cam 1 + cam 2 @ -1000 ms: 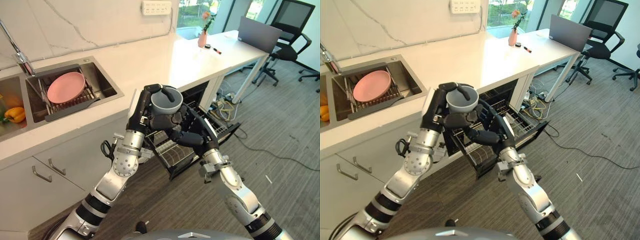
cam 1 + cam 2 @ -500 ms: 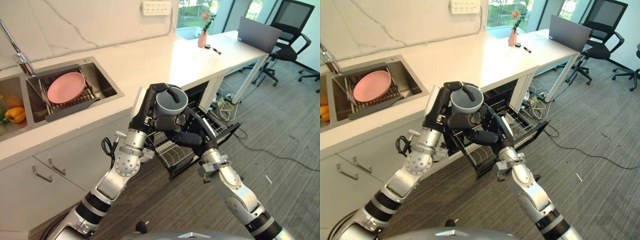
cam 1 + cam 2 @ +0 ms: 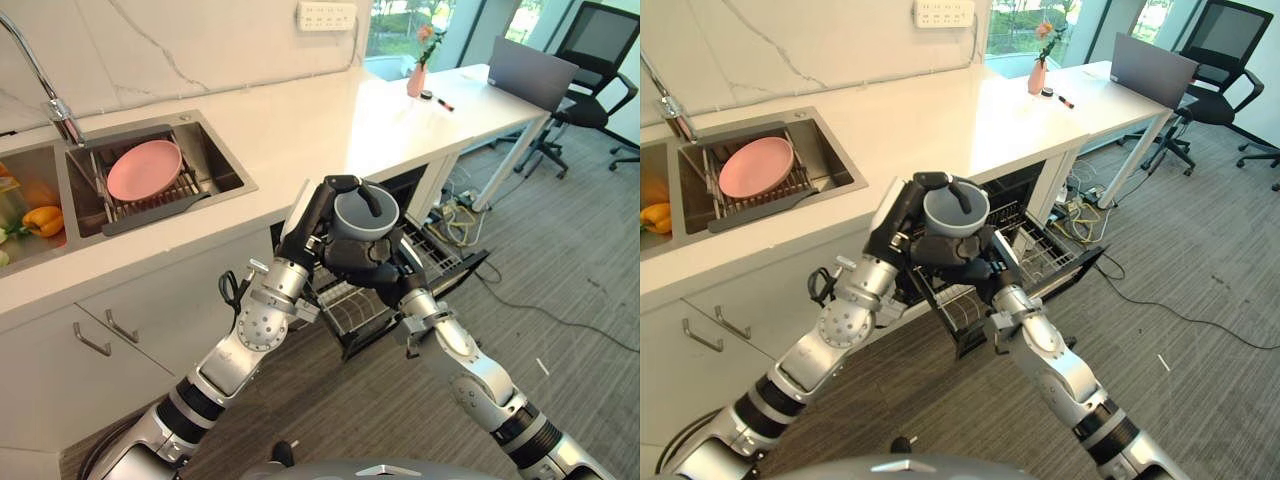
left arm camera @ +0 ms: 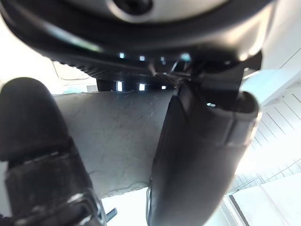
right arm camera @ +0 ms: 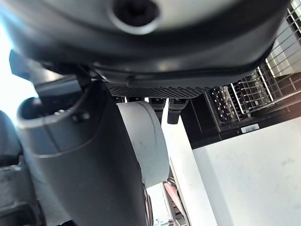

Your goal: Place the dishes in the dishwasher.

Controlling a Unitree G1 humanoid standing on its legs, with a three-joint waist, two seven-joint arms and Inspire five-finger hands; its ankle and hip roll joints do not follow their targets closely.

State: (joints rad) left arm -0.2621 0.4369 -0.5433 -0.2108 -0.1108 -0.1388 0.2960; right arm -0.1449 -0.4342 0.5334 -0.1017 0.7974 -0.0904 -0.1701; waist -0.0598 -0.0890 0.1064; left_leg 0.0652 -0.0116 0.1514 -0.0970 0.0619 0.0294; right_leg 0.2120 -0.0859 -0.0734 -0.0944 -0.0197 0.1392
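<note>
Left eye view: you've got the grey bowl point(image 3: 366, 214) held up in mid-air between both hands, above the pulled-out dishwasher rack point(image 3: 352, 303) and just in front of the white bench point(image 3: 300, 120) edge. Left hand point(image 3: 318, 215) is on the bowl's left side, fingers curled over the rim, one dark finger hooked across the opening. Right hand point(image 3: 362, 262) cups it from underneath and the near side, fingers still open. Pink plate point(image 3: 144, 169) lies on the drying rack point(image 3: 150, 195) in the sink point(image 3: 225, 165), far left. A yellow pepper point(image 3: 42, 218) is in the next basin further left, faucet point(image 3: 45, 85) behind. Pink vase with flowers point(image 3: 419, 76) sits at the far right of the bench; laptop point(image 3: 532, 72) and office chair point(image 3: 600, 50) beyond.

Right eye view: same layout. Bowl point(image 3: 955, 211) is upright, opening up, only the left hand clamped on it. Open dishwasher door point(image 3: 1060, 270) hangs below and right of the hands, over the grey carpet floor point(image 3: 1200, 250).

Left wrist view: left fingers point(image 4: 197, 155) pressed tight against the bowl's grey wall point(image 4: 117, 136), thumb on the other side.

Right wrist view: right fingers point(image 5: 89, 155) open beside the bowl; dishwasher rack wires point(image 5: 263, 80) visible past them.
</note>
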